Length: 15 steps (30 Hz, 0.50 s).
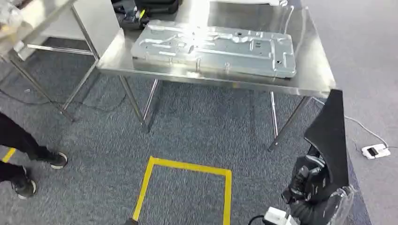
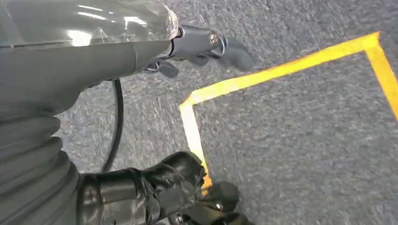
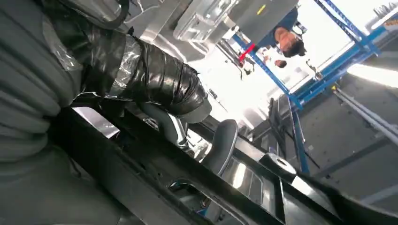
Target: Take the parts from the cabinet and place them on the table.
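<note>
A black panel part (image 1: 330,140), stiff and seemingly light, rides edgewise in the right robot hand (image 1: 307,185), gripped near its lower end, approaching the bench (image 1: 307,56).

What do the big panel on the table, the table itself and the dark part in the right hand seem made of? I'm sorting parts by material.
The panel looks like stamped sheet metal, dull silver, with pressed ribs and holes. The table looks like stainless steel: a brushed, mirror-like top with glare and thin shiny legs. The black part held by the right hand has a smooth dark surface with soft highlights; plastic or painted metal, I cannot tell.
</note>
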### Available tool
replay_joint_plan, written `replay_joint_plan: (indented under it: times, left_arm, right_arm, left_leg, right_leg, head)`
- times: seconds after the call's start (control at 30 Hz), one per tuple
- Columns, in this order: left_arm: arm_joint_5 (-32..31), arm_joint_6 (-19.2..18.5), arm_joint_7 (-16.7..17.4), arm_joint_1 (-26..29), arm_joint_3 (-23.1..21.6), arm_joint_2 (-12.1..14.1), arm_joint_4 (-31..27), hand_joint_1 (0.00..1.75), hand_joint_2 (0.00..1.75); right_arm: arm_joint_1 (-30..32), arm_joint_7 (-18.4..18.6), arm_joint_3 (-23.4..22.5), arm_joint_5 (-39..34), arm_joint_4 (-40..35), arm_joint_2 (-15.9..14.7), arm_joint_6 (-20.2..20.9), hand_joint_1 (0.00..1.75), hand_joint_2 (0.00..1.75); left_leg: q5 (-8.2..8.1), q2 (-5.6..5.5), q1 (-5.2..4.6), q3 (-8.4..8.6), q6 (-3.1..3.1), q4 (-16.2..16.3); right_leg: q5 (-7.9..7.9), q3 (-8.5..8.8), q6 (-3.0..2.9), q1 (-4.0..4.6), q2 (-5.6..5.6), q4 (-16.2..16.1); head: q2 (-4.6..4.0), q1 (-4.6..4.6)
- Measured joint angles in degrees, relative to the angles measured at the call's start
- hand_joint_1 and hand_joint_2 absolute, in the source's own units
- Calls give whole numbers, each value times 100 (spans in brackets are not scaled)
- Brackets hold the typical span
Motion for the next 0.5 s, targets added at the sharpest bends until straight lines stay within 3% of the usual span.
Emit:
replay_joint_plan:
  times: [0.03, 0.07, 0.13, 0.17, 0.23, 0.27, 0.3, 0.33, 0.4, 0.43, 0.47, 0.5]
  left_arm:
    - [0, 2, 0, 15, 2, 4, 0, 0, 175]
    - [0, 2, 2, 23, 2, 7, 0, 0, 175]
    - [-18, 11, 2, 19, 2, 7, 0, 0, 175]
    - [-24, 11, 2, 8, 2, 7, 0, 0, 175]
    - [-37, 13, 2, 13, 0, 7, 0, 0, 175]
    - [-37, 13, 2, 29, 2, 7, 0, 0, 175]
    - [-42, 15, 2, 43, 2, 7, 0, 0, 175]
    - [-53, 17, 2, 47, 2, 7, 0, 0, 175]
    - [-68, 15, 2, 44, 0, 2, 0, 0, 175]
    - [-79, 15, 4, 51, 0, -13, 4, 0, 175]
    - [-79, 15, 4, 37, 0, -15, 4, 0, 175]
    - [-77, 15, 9, 17, 2, -15, 4, 0, 175]
  right_arm:
    - [0, 0, 0, -13, 9, 0, 0, 175, 175]
    - [-9, -7, -2, -28, 9, 0, -2, 175, 175]
    - [-19, -61, -2, -85, 7, 0, -2, 175, 175]
    - [-32, -94, -4, -100, 7, 0, -2, 175, 175]
    - [-20, -147, -11, -120, 7, 0, -2, 175, 175]
    - [-16, -175, -22, -120, 7, 0, -2, 175, 175]
    - [-15, -205, -31, -112, 4, 2, -2, 175, 175]
    - [-16, -230, -44, -94, -2, 2, -2, 175, 175]
    - [-16, -280, -79, -57, -24, 9, -2, 175, 175]
    - [-19, -310, -103, -52, -42, 11, -2, 175, 175]
    - [-25, -321, -118, -52, -52, 20, 0, 175, 175]
    - [-22, -361, -127, -52, -83, 42, -2, 175, 175]
  left_leg:
    - [-3, -15, 18, -11, 44, -40]
    - [-3, -35, 38, 106, 82, -71]
    - [-15, -29, 54, 241, 137, -140]
    - [-42, -31, 53, 267, 172, -142]
    - [-114, -35, 49, 321, 175, -142]
    - [-157, -38, 48, 369, 172, -141]
    - [-206, -41, 49, 436, 164, -142]
    - [-264, -50, 49, 519, 153, -142]
    - [-386, -54, 47, 658, 131, -151]
    - [-440, -53, 53, 721, 112, -143]
    - [-472, -82, 40, 706, 69, -158]
    - [-513, -63, 43, 718, 13, -219]
  right_leg:
    - [64, 63, 35, 11, 3, 65]
    - [50, 95, 59, 10, 0, 73]
    - [-93, -67, 108, -21, 23, 417]
    - [-232, -353, 130, -27, 31, 869]
    - [-555, -938, 155, -31, 31, 1662]
    - [-584, -1123, 156, -32, 30, 1822]
    - [-465, -1179, 163, -32, 30, 1724]
    - [-217, -1112, 152, -30, 31, 1398]
    - [483, -813, 58, -10, 33, 462]
    - [674, -801, -9, 35, 37, 276]
    - [421, -813, -25, 67, 33, 244]
    - [470, -758, -62, 77, 42, 230]
  head:
    - [0, 4]
    - [-2, 0]
    - [-2, 13]
    - [0, 6]
    - [0, 6]
    - [0, 6]
    - [-2, 6]
    - [0, 6]
    - [-2, 8]
    - [-2, 11]
    - [-2, 2]
    - [-2, 0]
